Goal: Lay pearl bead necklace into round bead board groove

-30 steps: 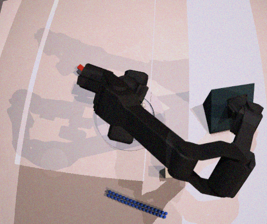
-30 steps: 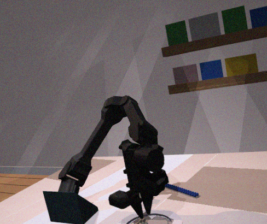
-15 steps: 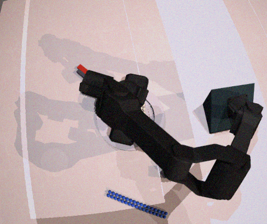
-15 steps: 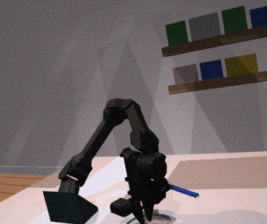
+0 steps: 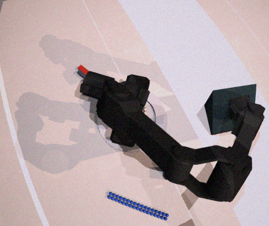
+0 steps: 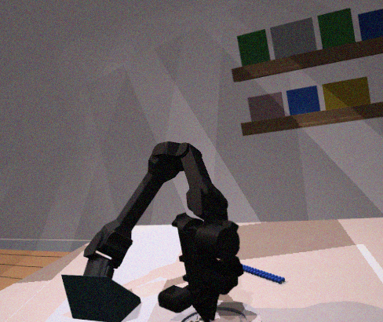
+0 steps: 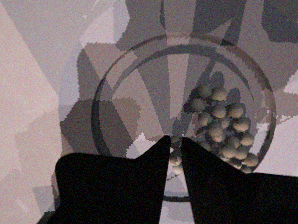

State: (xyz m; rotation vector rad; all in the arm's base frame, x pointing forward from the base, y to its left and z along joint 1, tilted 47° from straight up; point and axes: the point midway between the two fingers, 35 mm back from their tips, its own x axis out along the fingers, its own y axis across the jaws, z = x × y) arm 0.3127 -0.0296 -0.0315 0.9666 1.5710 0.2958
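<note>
The pearl bead necklace (image 7: pixel 220 125) lies bunched in a heap on the right part of the round clear bead board (image 7: pixel 102 95) (image 5: pixel 152 111) (image 6: pixel 234 310). In the top view only a few pearls (image 5: pixel 144 109) show beside the arm. My gripper (image 7: pixel 175 141) (image 6: pixel 206 313) points straight down onto the board at the heap's left edge. Its fingers are nearly together, with one or two pearls of the necklace pinched between their tips. The arm hides most of the board in the top and exterior views.
A string of blue beads (image 5: pixel 137 206) (image 6: pixel 263 273) lies straight on the table, away from the board. A tool with a red handle (image 5: pixel 82 69) lies beyond the wrist. The arm's dark green base block (image 5: pixel 221 110) (image 6: pixel 95 300) stands to one side. Wall shelves (image 6: pixel 315 59) hang behind.
</note>
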